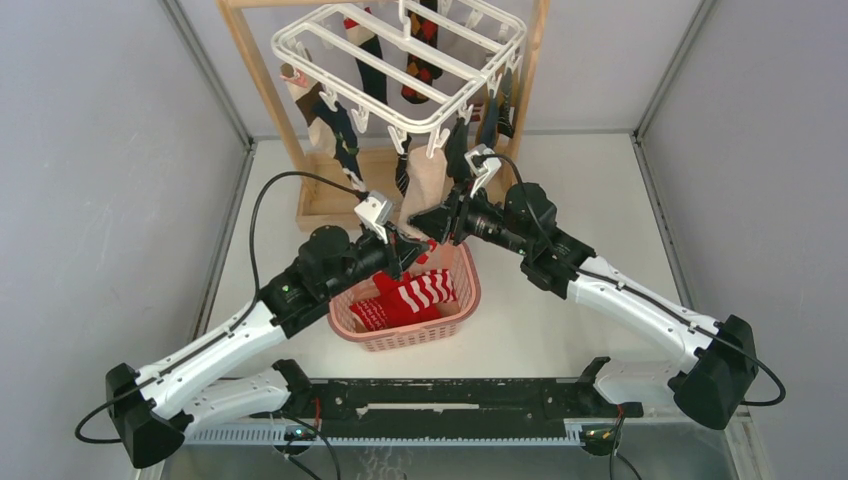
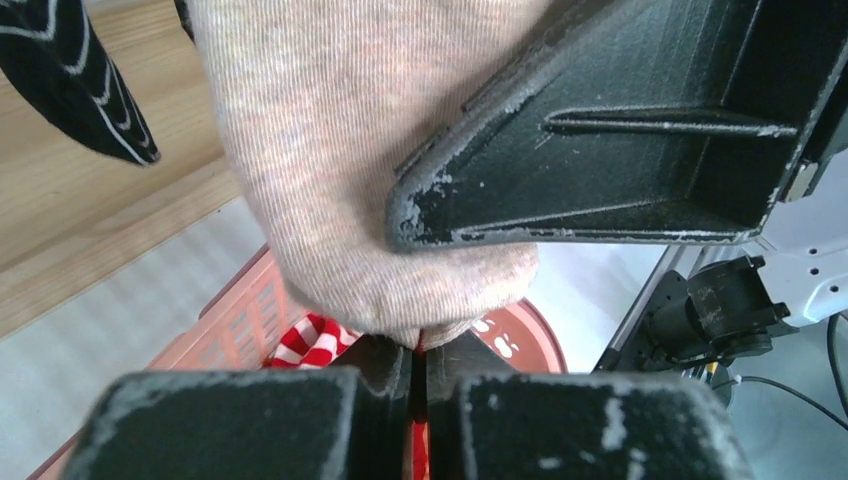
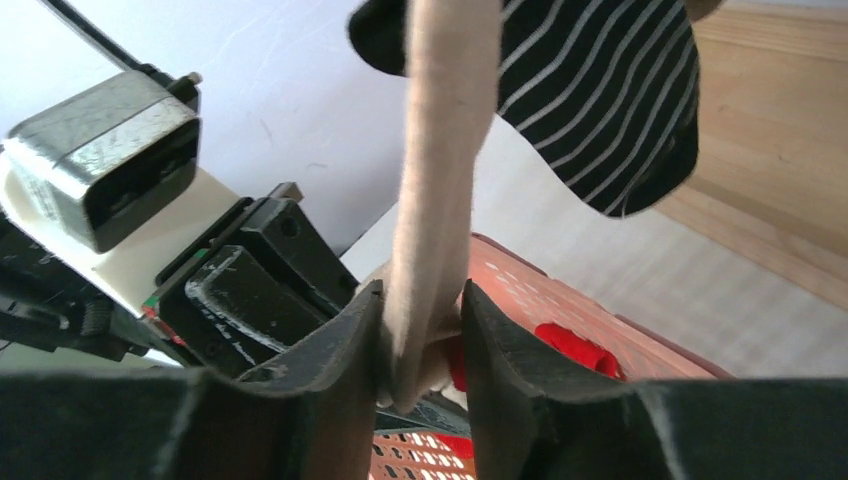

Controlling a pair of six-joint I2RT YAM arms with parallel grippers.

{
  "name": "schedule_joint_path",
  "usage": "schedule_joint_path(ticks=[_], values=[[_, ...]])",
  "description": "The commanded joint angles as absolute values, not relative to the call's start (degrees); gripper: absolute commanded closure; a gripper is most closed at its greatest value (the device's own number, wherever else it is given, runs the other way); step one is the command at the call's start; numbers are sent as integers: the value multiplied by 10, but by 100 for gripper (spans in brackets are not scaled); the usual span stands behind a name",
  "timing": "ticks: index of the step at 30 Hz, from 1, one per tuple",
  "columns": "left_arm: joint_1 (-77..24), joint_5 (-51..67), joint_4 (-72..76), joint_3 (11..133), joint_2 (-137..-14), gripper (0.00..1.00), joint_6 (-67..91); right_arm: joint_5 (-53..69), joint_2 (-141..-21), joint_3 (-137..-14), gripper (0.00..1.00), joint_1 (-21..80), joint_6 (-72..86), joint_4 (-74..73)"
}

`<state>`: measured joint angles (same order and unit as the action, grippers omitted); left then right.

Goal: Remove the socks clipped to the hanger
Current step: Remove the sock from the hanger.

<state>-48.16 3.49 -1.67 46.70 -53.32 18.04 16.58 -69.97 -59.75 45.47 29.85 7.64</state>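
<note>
Beige sock (image 2: 330, 150), pinched only at its toe tip — a downward tug could slip off it, or swing the hanger (image 1: 425, 122) instead of popping the clip (image 1: 437, 143). The left gripper (image 2: 418, 352) is clamped shut on that toe; the sock hangs from the hanger's near edge, above the basket (image 1: 470, 290). The right gripper (image 3: 420, 335) stands parted, loosely straddling the sock.

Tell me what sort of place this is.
Probably a robotics lab cell staged for laundry: grey wall panels boxing in a white table, two robot arms bolted at its edge, and a clip hanger of socks near a pink basket.
</note>
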Motion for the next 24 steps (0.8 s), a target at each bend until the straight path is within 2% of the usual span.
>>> schedule_joint_path(ticks=[1,3,4,6,9,14,20,24], values=[[-484,19,-34,477,-519,100,182,127,-686,-623,52,455,280,43],[-484,16,-39,481,-518,100,183,113,-677,-623,46,454,278,30],[-484,13,-41,483,-518,100,182,104,-673,-623,39,453,277,24],[-484,12,-45,486,-517,100,182,86,-663,-623,19,452,275,13],[-484,9,-50,494,-518,100,181,67,-649,-623,3,452,263,3],[-484,5,-62,508,-523,100,180,57,-628,-623,2,452,240,-20],[-483,5,-69,518,-531,100,178,2,-607,-623,2,469,225,26],[-484,5,-69,519,-536,100,177,-48,-602,-629,12,473,212,62]])
